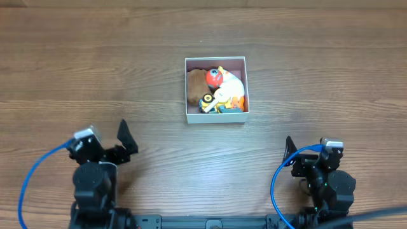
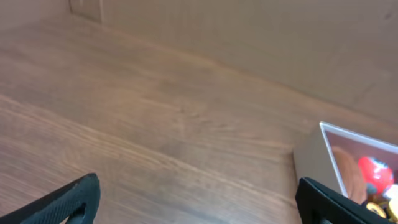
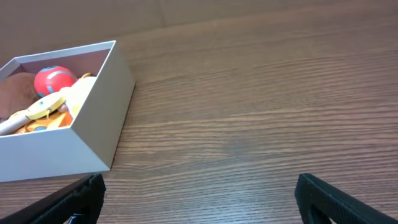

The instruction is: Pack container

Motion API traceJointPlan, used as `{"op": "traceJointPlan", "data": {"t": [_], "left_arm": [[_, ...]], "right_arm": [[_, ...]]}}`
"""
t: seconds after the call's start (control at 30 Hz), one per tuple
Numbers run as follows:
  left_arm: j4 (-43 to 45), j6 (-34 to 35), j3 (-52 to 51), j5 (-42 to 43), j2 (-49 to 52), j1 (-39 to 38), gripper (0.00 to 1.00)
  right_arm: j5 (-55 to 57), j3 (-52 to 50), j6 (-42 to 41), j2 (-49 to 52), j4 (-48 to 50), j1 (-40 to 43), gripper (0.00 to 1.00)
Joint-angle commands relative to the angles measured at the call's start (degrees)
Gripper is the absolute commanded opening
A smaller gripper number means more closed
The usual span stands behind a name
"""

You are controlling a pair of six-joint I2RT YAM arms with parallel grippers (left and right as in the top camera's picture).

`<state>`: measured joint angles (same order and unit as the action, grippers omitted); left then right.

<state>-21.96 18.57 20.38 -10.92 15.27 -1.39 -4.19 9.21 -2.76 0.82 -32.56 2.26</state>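
Note:
The container (image 1: 215, 117) is a white-walled square box at the table's middle back, holding several small toys: a brown one, a red ball (image 1: 214, 77), white, yellow and orange pieces. It shows at the right edge of the left wrist view (image 2: 311, 158) and at the left of the right wrist view (image 3: 93, 118). My left gripper (image 2: 199, 202) is open and empty at the near left (image 1: 117, 149). My right gripper (image 3: 199, 199) is open and empty at the near right (image 1: 305, 159). Both are well short of the box.
The wooden table (image 1: 318, 76) surrounds the box. Blue cables (image 1: 28, 181) run by each arm base. A wall line shows at the back of the left wrist view.

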Motion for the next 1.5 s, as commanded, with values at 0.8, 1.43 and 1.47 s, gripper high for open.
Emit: {"op": "traceJointPlan", "data": {"t": [0.8, 1.43, 1.47], "left_arm": [[1.3, 1.2, -14.2, 0.0, -15.0, 1.5, 1.0], [1.3, 1.2, -14.2, 0.0, -15.0, 1.5, 1.0], [1.3, 1.2, -14.2, 0.0, -15.0, 1.5, 1.0]], "right_arm": [[0.3, -0.5, 0.2, -0.7, -0.1, 0.1, 1.0], [0.3, -0.5, 0.2, -0.7, -0.1, 0.1, 1.0], [0.3, -0.5, 0.2, -0.7, -0.1, 0.1, 1.0]]}}
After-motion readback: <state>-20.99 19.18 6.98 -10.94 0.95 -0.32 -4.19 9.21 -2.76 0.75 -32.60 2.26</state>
